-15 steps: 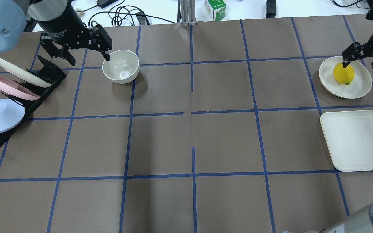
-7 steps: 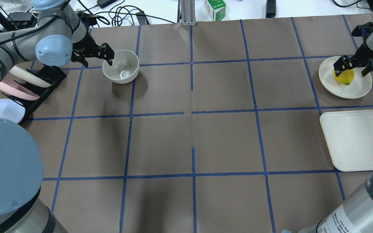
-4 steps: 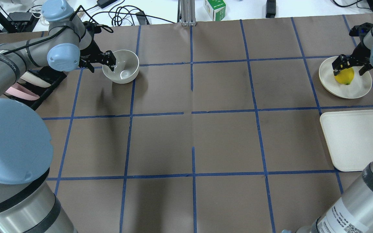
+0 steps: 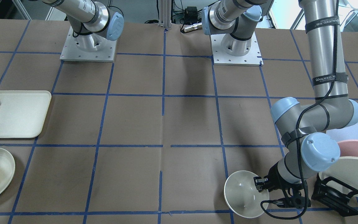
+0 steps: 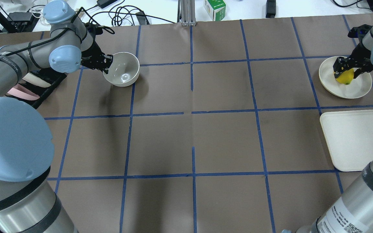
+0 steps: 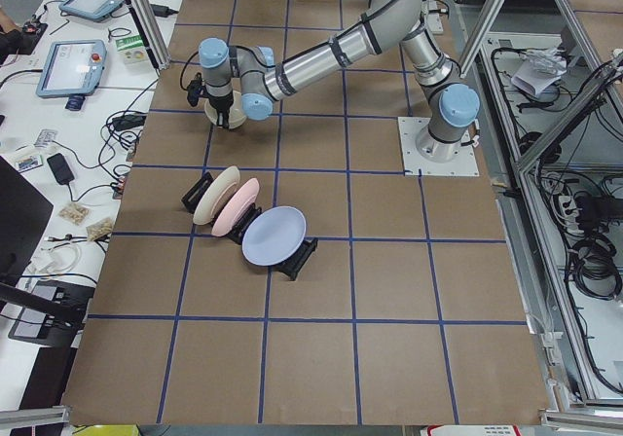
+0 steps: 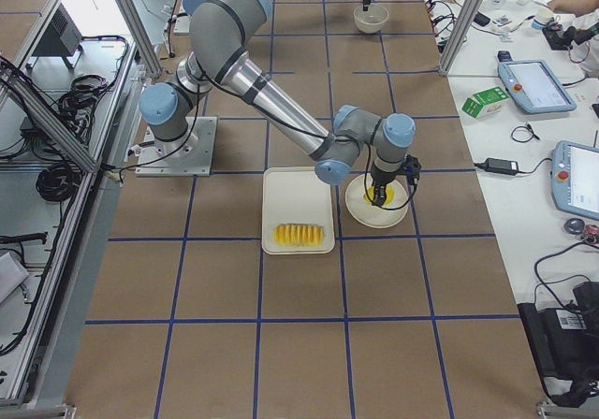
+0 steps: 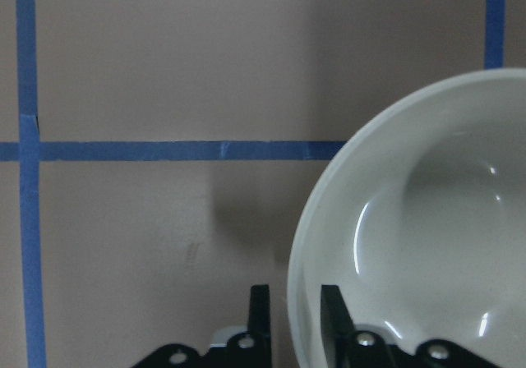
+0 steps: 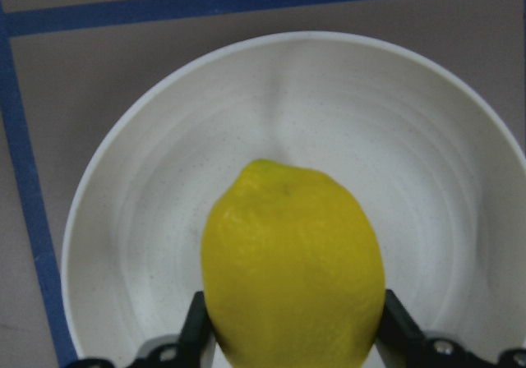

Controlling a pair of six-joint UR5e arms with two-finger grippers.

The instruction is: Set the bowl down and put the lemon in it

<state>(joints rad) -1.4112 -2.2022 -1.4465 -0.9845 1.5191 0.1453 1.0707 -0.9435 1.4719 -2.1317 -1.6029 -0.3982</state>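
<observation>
Two slips threaten: the tilted bowl [image 5: 123, 69], rim pinched in the left hand [image 5: 107, 62] near the far-left corner of the surface [image 5: 193, 136], could twist free; the smooth lemon [image 5: 345, 78], clamped by the right hand [image 5: 344, 68] on a plate [image 5: 358, 90] near the far-right corner, could squirt out.

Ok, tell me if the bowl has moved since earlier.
Yes, slightly: the bowl, pinched by the left gripper, has tipped and shifted toward the robot against the blue tape line behind it.
</observation>
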